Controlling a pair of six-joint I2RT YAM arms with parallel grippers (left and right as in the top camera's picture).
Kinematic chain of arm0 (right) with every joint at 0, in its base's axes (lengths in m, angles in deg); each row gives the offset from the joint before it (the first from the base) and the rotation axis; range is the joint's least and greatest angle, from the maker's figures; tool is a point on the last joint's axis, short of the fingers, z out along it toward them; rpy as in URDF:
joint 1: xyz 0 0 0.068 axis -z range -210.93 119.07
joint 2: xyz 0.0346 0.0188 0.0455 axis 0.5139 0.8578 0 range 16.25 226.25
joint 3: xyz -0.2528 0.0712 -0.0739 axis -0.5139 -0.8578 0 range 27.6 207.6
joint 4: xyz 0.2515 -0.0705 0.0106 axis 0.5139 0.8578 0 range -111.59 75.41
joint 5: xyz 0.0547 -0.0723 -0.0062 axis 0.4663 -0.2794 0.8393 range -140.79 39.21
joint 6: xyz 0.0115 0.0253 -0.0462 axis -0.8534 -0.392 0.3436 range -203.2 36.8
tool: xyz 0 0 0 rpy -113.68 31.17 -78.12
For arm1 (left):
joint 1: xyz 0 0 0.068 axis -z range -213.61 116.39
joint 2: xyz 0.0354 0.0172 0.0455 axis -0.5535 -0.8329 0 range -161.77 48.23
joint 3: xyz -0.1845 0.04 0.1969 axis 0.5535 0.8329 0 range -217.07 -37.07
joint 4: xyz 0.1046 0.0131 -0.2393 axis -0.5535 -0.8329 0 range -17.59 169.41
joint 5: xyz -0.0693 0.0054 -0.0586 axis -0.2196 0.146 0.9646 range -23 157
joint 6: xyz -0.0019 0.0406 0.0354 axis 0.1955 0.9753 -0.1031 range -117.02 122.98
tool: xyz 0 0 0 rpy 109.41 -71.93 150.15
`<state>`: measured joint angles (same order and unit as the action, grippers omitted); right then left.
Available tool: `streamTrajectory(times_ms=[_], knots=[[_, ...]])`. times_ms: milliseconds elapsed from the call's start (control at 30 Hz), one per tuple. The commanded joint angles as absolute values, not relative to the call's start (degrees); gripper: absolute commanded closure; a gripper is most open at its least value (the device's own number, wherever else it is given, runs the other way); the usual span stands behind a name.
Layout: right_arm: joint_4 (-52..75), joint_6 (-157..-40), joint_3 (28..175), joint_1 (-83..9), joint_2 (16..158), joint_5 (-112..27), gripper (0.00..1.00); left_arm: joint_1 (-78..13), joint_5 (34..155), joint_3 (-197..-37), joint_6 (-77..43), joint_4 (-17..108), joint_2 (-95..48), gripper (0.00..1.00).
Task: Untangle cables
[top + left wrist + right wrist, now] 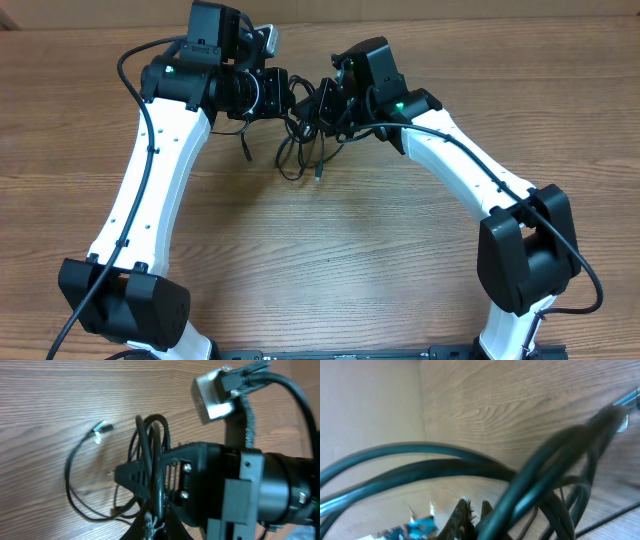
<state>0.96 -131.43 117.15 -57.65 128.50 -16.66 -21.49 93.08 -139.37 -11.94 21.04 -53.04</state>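
Cables (298, 150) hang in a bunched clump above the table (330, 260) at far centre, w/ loose loops trailing toward the near side. L pincer (290, 100) is pressed together on strands at the clump's top, and R pincer (317, 106), just beside it, is likewise clamped on the same bundle. Step: two-point grip made, separation not begun. Next prob. calls for easing the arms apart slowly, watching for loops cinching tighter.

I count two grippers, the left gripper (287, 97) and the right gripper (322, 106), one knot of cables (298, 150), strands uncountable, one table (350, 250).
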Motion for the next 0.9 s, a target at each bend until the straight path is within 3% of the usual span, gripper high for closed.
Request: streamTrajectory(times_ms=[0, 133, 500, 700, 867], knots=[[0.26, -128.94, 117.72, -55.61, 126.1, -17.1, 0.96, -21.62, 86.75, -139.46, -12.49, 20.97, -52.91, 0.96], [-0.46, -128.96, 117.72, -50.89, 120.81, -12.29, 0.96, -21.95, 79.07, -139.46, -12.51, 20.75, -52.91, 0.96], [-14.41, -144.04, 117.72, -26.98, 111.08, 25.46, 0.96, -22.78, 70.9, -139.44, -12.46, 19.6, -53.41, 0.96], [-13.36, -142.4, 117.68, -16.29, 111.21, 25.35, 0.96, -22.78, 70.94, -139.44, -12.33, 19.62, -54.59, 0.96], [6.68, -126.38, 117.68, -11.66, 111.21, 11.95, 0.96, -22.78, 71.05, -139.44, -12.22, 19.62, -56.32, 0.96]])
